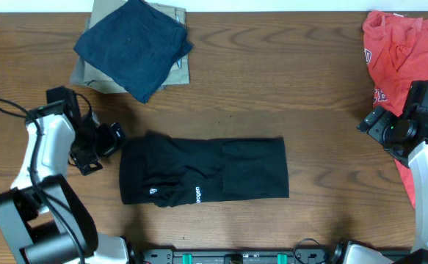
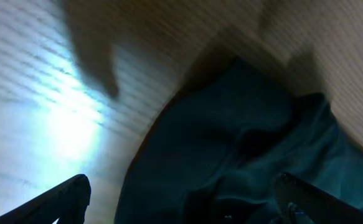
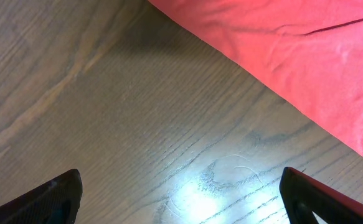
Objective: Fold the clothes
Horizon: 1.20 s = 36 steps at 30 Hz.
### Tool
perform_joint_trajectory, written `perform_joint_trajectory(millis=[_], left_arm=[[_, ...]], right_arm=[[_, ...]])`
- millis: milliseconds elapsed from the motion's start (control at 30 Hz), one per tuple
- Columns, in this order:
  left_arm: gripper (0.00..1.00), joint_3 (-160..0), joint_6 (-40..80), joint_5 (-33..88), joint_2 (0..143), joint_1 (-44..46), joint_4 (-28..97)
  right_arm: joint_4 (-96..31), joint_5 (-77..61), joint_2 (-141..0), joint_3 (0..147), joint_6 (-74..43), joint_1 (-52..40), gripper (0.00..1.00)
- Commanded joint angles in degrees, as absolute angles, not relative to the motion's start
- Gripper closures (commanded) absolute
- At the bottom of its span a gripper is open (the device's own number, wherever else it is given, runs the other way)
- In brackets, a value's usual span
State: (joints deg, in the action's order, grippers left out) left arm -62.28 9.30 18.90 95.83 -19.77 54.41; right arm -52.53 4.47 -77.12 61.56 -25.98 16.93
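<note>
- Black T-shirt (image 1: 202,170): centre of table (image 1: 309,88), folded strip.
- Left gripper (image 2: 181,196): spread, empty, at its left edge; we fear single-layer pinch, fold undone.
- Right gripper (image 3: 181,190): spread, empty, nr red garment (image 3: 281,56); snag risk.

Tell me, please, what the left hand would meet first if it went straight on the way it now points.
Most likely the black T-shirt, whose near edge lies just ahead of the open left hand in the wrist view; depth there is unclear.

Navy garment (image 1: 133,45) atop khaki garment (image 1: 92,79); red shirt (image 1: 401,55) far right.
</note>
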Motion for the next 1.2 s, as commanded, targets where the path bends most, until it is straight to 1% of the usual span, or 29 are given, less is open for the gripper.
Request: perform_joint_trajectory(millis=[0, 67, 433, 767, 1033, 1167], left_arm=[[0.05, -62.0, 3.9, 26.3, 98.4, -22.1, 54.7], [0.05, -62.0, 2.9, 28.1, 99.9, -22.9, 54.8], [0.05, -62.0, 0.2, 28.9, 105.0, -23.3, 52.3], [0.05, -62.0, -4.0, 32.9, 110.0, -23.3, 53.7], [0.07, -60.2, -5.7, 36.8, 111.1, -23.3, 54.9], [0.06, -58.5, -5.8, 36.6, 111.1, -22.7, 55.5]], right_arm=[[-52.5, 4.5, -76.6, 61.8, -25.6, 17.2, 0.01], [-52.5, 4.5, -76.6, 61.8, -25.6, 17.2, 0.01], [-52.5, 4.5, -76.6, 61.8, -25.6, 17.2, 0.01], [-52.5, 4.5, -76.6, 61.8, -25.6, 17.2, 0.01], [-52.5, 4.4, -76.6, 61.8, -25.6, 17.2, 0.01], [-52.5, 4.5, -76.6, 61.8, -25.6, 17.2, 0.01]])
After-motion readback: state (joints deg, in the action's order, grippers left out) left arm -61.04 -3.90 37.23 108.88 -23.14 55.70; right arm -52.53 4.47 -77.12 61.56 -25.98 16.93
